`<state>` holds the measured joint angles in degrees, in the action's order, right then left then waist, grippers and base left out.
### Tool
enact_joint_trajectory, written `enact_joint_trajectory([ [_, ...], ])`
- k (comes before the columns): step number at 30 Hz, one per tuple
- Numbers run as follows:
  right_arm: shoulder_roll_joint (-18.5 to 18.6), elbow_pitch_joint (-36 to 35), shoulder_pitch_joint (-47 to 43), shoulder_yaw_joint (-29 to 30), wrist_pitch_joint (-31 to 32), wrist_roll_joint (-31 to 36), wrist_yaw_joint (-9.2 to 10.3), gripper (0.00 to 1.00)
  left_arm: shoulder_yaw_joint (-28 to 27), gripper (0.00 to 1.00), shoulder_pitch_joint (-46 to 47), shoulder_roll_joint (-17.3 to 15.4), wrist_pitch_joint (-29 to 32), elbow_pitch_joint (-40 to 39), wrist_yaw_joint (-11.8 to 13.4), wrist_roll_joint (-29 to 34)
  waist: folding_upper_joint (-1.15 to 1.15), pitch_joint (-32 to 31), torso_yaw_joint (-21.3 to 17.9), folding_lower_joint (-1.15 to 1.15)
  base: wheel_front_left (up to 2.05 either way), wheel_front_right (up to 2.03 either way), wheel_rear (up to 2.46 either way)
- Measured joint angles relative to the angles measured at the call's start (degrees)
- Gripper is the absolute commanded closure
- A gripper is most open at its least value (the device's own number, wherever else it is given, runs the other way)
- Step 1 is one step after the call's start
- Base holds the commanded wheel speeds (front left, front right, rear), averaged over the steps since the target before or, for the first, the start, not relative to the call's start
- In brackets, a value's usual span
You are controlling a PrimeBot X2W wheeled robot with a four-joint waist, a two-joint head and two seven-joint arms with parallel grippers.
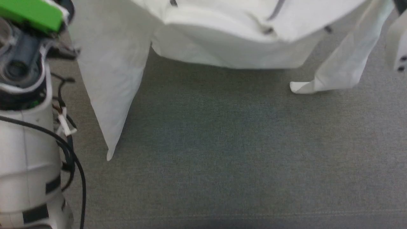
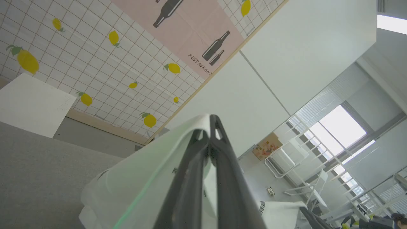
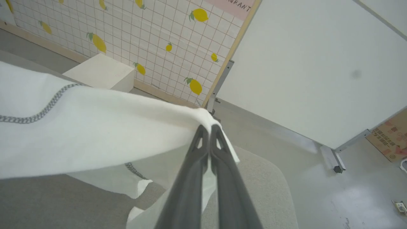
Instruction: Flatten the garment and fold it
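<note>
Judging by how the cloth hangs, the flattening step is in hand and no fold has been made. The garment (image 1: 229, 41) is held up off the grey-covered bench (image 1: 222, 152) and spans the head view from 11 to 1 o'clock, its lower edge sagging in a shallow curve. One sleeve (image 1: 108, 95) drops at 9 o'clock to a point just above or on the bench; which of the two cannot be told. The other sleeve (image 1: 343, 57) falls at 2 o'clock, and its end rests crumpled on the cover.

The left gripper (image 2: 211, 119) is fully closed, its dark fingers pressed together on a pinch of white fabric that drapes away toward 7 o'clock in its wrist view. The right gripper (image 3: 208, 127) is likewise clamped tight on an edge of the garment, which stretches off toward 9 o'clock and shows a line of grey zigzag stitching (image 3: 31, 117). A white box (image 3: 101, 73) sits beyond, at 11 o'clock, well apart from the cloth.

The next move probably calls for both arms to stay spread, so that the body panel is taut, and to lower together while drawing the garment across the bench. The risk is a sleeve folding under the body as it lands, most likely the crumpled one at 2 o'clock.
</note>
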<state>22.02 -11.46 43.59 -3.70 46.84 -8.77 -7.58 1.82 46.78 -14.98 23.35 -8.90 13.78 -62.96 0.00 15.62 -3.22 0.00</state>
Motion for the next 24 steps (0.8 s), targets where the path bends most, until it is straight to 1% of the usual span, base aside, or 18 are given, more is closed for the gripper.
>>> enact_joint_trajectory([
  [2, 0.7, 4.0, 7.6, -1.3, -0.8, 0.3, 0.00, 1.00, -0.5, 1.00, 6.2, -0.2, -0.2, 3.5, 1.1, 0.5, 0.00, 1.9, -0.2, 0.00, 0.00, 0.00, 0.00],
  [7, 0.2, 13.1, 22.9, -2.5, -5.2, 3.2, 0.00, 1.00, -1.2, 1.00, 19.4, -0.4, -3.0, 11.1, 2.4, 2.4, 0.00, 6.9, -0.8, 0.02, 0.00, 0.00, 0.00],
  [10, -1.8, 18.0, 31.0, -0.5, -10.4, 6.0, 0.00, 1.00, -2.4, 1.00, 26.7, -0.1, -6.1, 14.7, 2.6, 3.7, 0.00, 10.2, -1.1, 0.02, 0.00, 0.00, 0.00],
  [14, -5.4, 24.1, 39.9, 4.3, -19.1, 10.6, -0.02, 1.00, -4.1, 1.00, 34.9, 0.3, -11.1, 18.6, 2.3, 4.4, 0.00, 14.7, -1.5, 0.02, 0.00, 0.00, 0.00],
  [16, -6.8, 26.5, 43.5, 6.8, -23.4, 12.9, -0.03, 1.00, -5.1, 1.00, 38.1, 1.1, -13.6, 20.0, 1.6, 4.4, 0.00, 16.7, -1.6, 0.02, 0.00, 0.00, 0.00],
  [19, -8.4, 29.9, 49.0, 9.9, -30.3, 16.1, -0.04, 1.00, -5.9, 1.00, 42.4, 2.4, -17.2, 21.2, -0.1, 4.3, 0.00, 19.7, -1.9, 0.02, 0.00, 0.00, 0.00],
  [22, -9.5, 31.8, 52.7, 12.6, -37.2, 18.3, -0.04, 1.00, -6.4, 1.00, 45.2, 3.0, -20.1, 21.7, -1.7, 4.3, 0.00, 22.0, -2.0, 0.02, 0.00, 0.00, 0.00],
  [24, -10.0, 33.0, 54.1, 13.6, -40.7, 19.8, -0.04, 1.00, -6.6, 1.00, 46.4, 3.0, -21.6, 21.7, -2.9, 4.4, 0.00, 23.1, -2.1, 0.02, 0.00, 0.00, 0.00],
])
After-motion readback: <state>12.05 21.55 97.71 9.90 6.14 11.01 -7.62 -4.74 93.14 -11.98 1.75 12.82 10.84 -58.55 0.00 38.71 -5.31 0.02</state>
